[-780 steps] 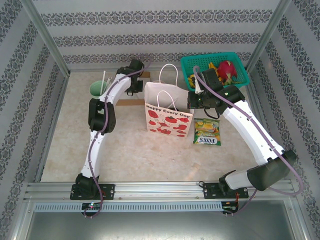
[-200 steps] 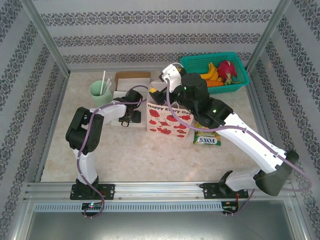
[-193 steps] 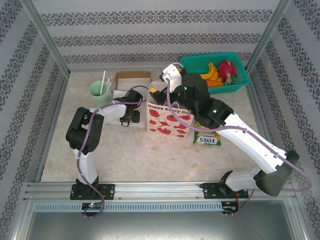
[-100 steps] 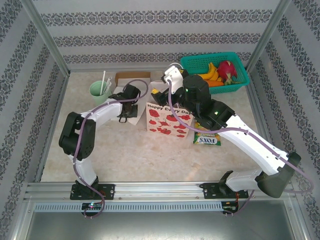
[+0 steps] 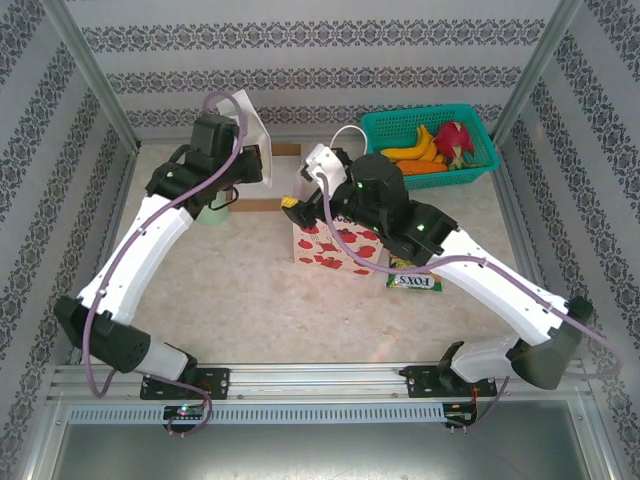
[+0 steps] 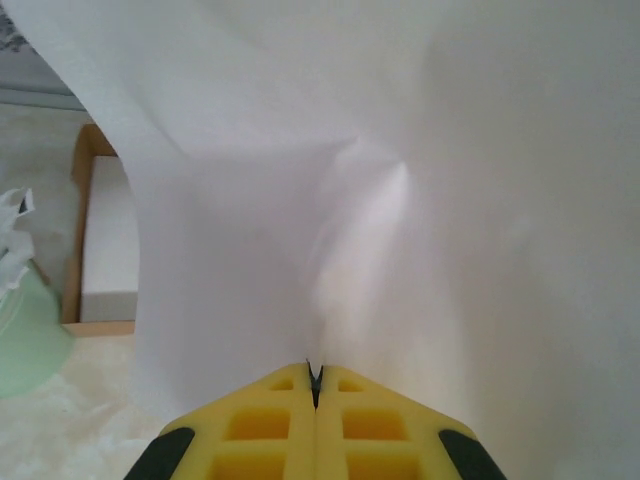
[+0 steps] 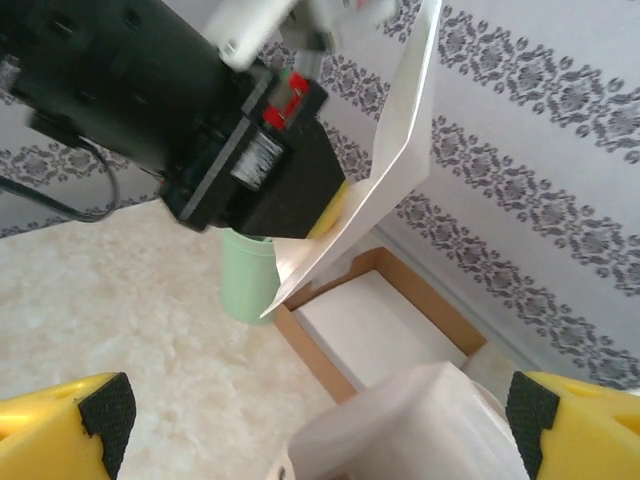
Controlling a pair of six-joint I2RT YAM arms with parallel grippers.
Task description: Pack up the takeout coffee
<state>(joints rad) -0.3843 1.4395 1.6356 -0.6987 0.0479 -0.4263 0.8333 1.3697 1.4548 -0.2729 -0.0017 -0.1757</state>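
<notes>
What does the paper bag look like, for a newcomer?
Find the teal basket at the table's back right. Nearer, left of it, mid-table, stands the paper bag. It is white with red fruit prints, unlike the flat green packet beside it.

Yellow fingers (image 6: 250, 435) pinch a white paper sheet (image 6: 420, 200), with a cardboard box (image 6: 84, 180) and mint-green holder (image 6: 25, 335) at left.

Sheet (image 6: 420, 180): thin white paper, matt, softly creased. Tabletop (image 5: 260, 300): cream marbled, smooth. Basket (image 5: 415, 112): teal plastic lattice. Box (image 7: 312, 352) rim: brown cardboard.
</notes>
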